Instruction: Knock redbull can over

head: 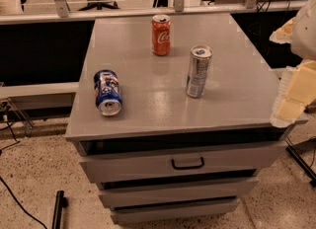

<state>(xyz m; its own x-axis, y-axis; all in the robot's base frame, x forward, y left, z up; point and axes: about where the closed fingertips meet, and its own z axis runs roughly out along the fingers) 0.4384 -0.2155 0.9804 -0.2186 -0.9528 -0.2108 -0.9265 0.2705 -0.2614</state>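
Note:
The redbull can (198,71), a tall slim silver can with blue markings, stands upright on the grey cabinet top (232,99), right of centre. My gripper (295,91), white with pale yellow parts, shows at the right edge of the view. It hangs beside the cabinet's right edge, well to the right of the can and apart from it. It holds nothing that I can see.
An orange-red Coca-Cola can (161,35) stands upright at the back centre. A fatter blue can (107,93) lies on its side at the left front. The cabinet has several drawers (187,164) below. Chair legs and a rail lie behind.

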